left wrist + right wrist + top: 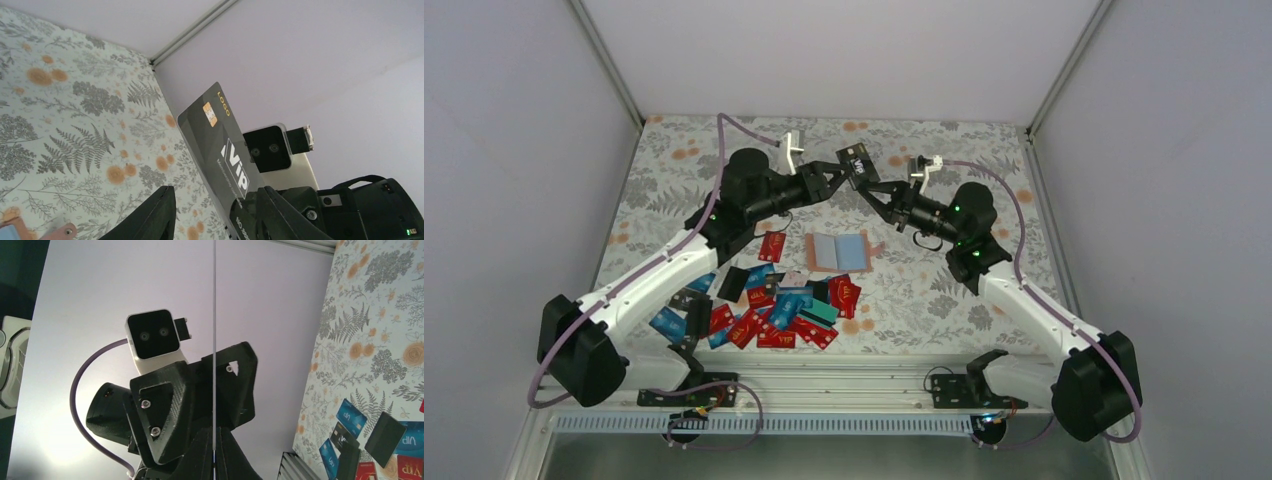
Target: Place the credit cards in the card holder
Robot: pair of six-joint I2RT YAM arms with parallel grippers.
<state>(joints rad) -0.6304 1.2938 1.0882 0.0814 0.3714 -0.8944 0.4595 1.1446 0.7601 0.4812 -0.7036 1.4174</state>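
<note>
A black VIP credit card (854, 154) is held in the air over the far middle of the table, where both grippers meet. My right gripper (871, 188) is shut on its lower edge; in the right wrist view (214, 452) the card (214, 315) shows edge-on as a thin line between the closed fingers. My left gripper (848, 170) is open around the same card (220, 145), its fingers (155, 217) wide apart in the left wrist view (217, 215). The card holder (839, 252) lies open below, blue-grey inside. The other credit cards (769, 305) lie in a heap.
One red card (772, 246) lies apart, left of the holder. The holder's tan tab (65, 232) shows at the bottom left of the left wrist view. Blue and black cards (350, 416) show at the lower right of the right wrist view. White walls enclose the table.
</note>
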